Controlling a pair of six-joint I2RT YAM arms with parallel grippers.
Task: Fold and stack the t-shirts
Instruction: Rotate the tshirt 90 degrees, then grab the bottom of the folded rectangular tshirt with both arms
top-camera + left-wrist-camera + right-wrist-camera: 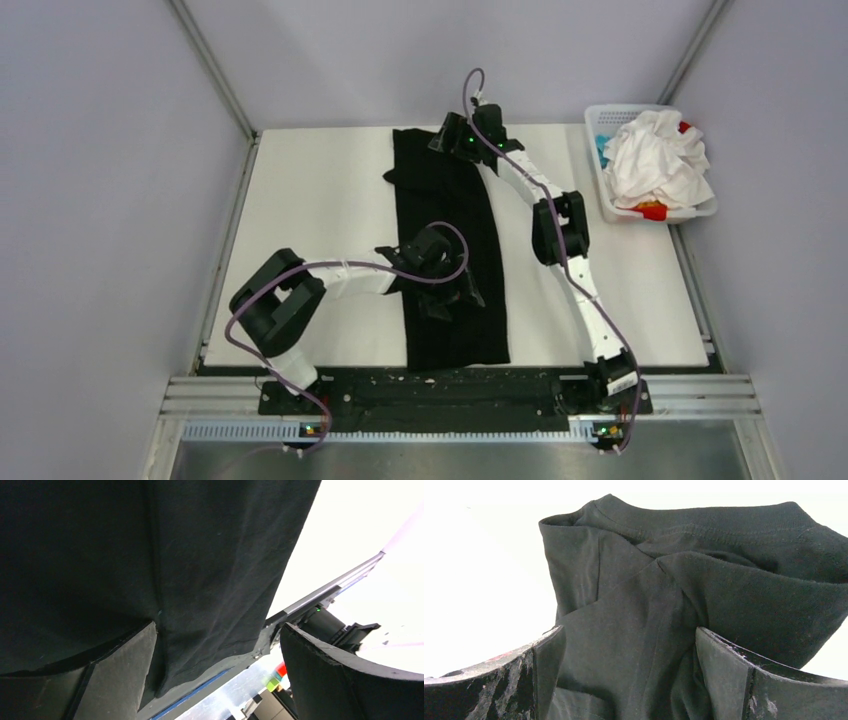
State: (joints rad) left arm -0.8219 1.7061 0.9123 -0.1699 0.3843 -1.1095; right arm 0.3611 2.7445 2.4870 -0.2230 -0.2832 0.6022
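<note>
Black t-shirt (470,210): soft matte knit, folded to long strip, ribbed collar at 12 o'clock. Left gripper (218,626), right gripper (629,630): jaws spread wide, nothing clamped.

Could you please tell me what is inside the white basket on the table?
The basket holds a heap of white cloth, with bits of red cloth and blue cloth showing at its edges. Whatever lies under the heap is covered.
</note>
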